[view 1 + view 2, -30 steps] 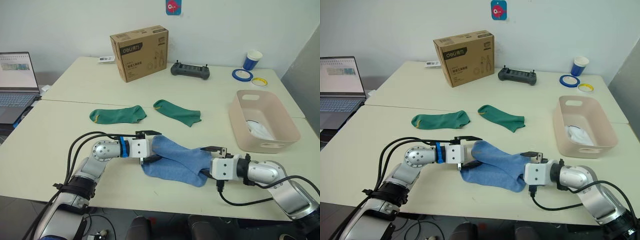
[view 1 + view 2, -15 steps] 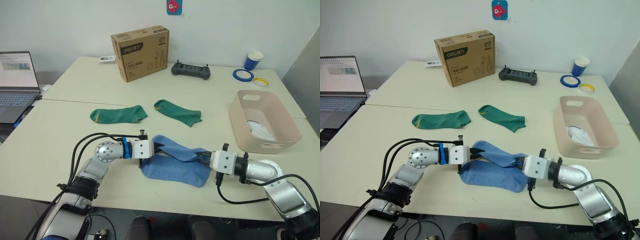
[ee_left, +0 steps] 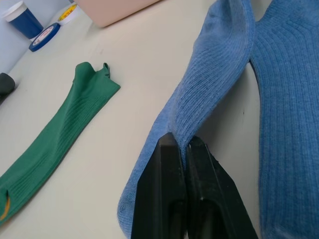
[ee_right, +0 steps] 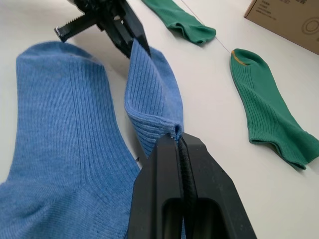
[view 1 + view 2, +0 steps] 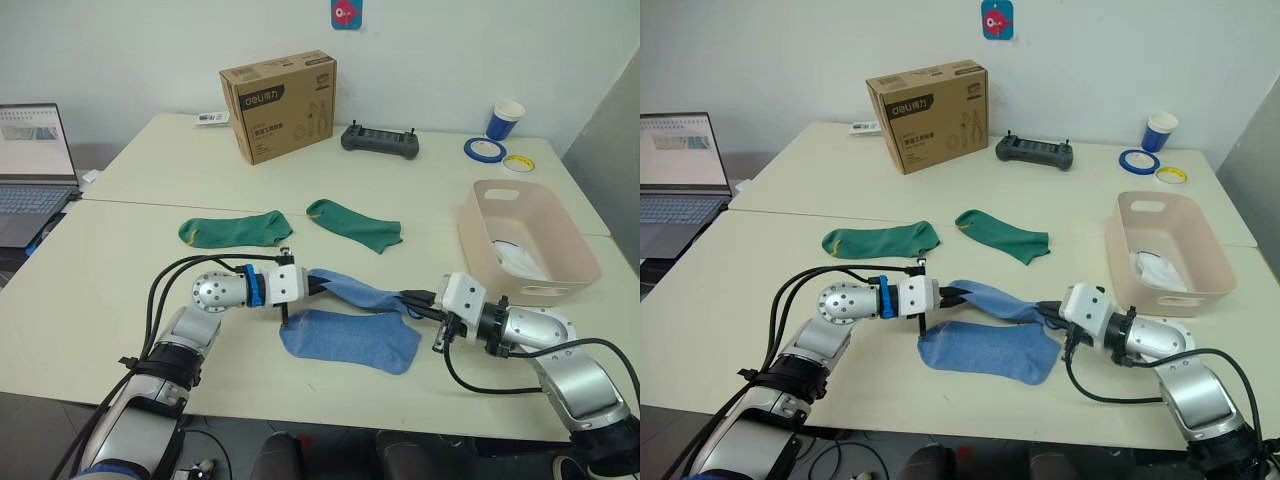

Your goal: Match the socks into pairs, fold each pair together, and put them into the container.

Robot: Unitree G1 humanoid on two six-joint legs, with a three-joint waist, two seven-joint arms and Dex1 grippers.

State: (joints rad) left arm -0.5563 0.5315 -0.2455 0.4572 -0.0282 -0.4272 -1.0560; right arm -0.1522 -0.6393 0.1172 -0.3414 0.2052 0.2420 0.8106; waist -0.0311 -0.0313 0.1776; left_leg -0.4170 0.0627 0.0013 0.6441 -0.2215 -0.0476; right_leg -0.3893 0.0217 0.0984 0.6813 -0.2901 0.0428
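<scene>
At lower centre of the head views, 1 light blue sock (image 5: 355, 293) hangs stretched between the 2 tools above the table (image 5: 120, 280). The left tool (image 5: 312, 283) is closed on 1 end of this sock; the right tool (image 5: 418, 301) is closed on the opposite end. In each wrist view the fingers (image 3: 174, 164) meet on a pinched ridge of ribbed fabric. The second light blue sock (image 5: 350, 340) lies flat on the table directly below the raised one, toward the bottom edge.

Handling judgement: the sock is light, soft and limp. It sags wherever it is unsupported, and it likely slips from a shallow pinch. Grip at the end hems, as shown.

The 2 dark green socks (image 5: 236, 229) (image 5: 355, 224) lie apart at centre frame, above the tools. The container (image 5: 488, 255) sits at right of frame, beside the right tool, with white fabric (image 5: 520, 262) inside.
</scene>
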